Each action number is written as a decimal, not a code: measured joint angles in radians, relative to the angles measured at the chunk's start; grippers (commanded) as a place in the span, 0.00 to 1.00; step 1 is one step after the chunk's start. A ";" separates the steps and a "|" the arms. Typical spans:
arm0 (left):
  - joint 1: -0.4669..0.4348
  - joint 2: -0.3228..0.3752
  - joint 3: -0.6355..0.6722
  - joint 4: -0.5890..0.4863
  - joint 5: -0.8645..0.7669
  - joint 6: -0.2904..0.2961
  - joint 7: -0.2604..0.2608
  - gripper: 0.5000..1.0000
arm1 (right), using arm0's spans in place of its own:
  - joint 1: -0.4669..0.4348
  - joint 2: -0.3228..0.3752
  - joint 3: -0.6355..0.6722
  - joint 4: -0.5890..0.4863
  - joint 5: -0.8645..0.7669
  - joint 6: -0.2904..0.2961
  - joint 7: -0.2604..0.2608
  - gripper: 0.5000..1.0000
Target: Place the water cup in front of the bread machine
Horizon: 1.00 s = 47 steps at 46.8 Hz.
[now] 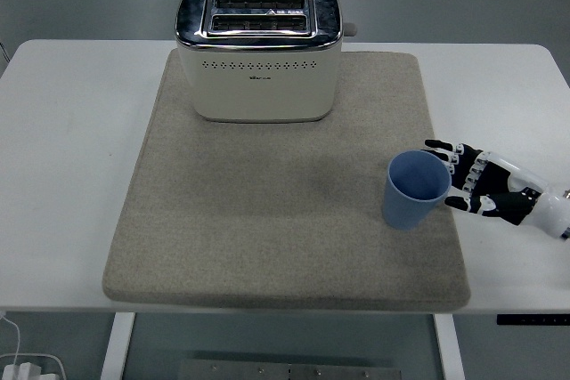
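Blue plastic water cup (417,190) stands upright on the grey mat (267,220), in front and right of the toaster (259,52). I see my right hand (481,189) spread beside the cup, gripping nothing.

grey felt mat (258,220), white table (71,175)

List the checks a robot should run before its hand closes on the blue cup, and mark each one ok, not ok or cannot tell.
1. Blue cup upright on the grey mat: ok.
2. Right hand beside the cup, fingers spread: ok.
3. Fingers already touching the cup wall: cannot tell.
4. Cup empty: ok, nothing visible inside.
5. Mat area in front of the toaster free for placing: ok.
6. Left hand out of the way: ok, it is out of view.
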 measured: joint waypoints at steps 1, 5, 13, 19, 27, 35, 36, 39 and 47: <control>0.000 0.000 0.000 0.000 0.000 0.000 0.000 1.00 | 0.000 0.001 0.000 0.001 0.000 0.000 0.000 0.85; 0.000 0.000 0.000 0.000 0.000 0.000 0.000 1.00 | -0.001 0.012 0.000 0.007 0.000 0.000 0.000 0.85; 0.000 0.000 0.000 0.000 0.000 0.000 0.000 1.00 | -0.005 0.030 0.000 0.008 -0.018 0.000 0.000 0.85; 0.000 0.000 0.000 0.000 0.000 0.000 0.000 1.00 | -0.013 0.042 0.000 0.010 -0.027 0.000 0.000 0.85; 0.000 0.000 0.000 0.000 0.000 0.000 0.000 1.00 | -0.014 0.047 0.000 0.014 -0.031 0.000 0.000 0.85; 0.000 0.000 0.000 0.000 0.000 0.000 0.000 1.00 | -0.014 0.072 0.000 0.016 -0.057 0.000 0.000 0.85; 0.000 0.000 0.000 0.000 0.000 0.000 0.000 1.00 | -0.014 0.075 0.000 0.016 -0.062 0.000 0.000 0.85; 0.000 0.000 0.000 0.000 0.000 0.000 0.000 1.00 | -0.014 0.081 0.000 0.016 -0.075 0.000 0.000 0.85; -0.001 0.000 0.000 0.000 0.000 0.000 0.000 1.00 | -0.002 0.084 0.000 0.016 -0.081 0.000 0.000 0.85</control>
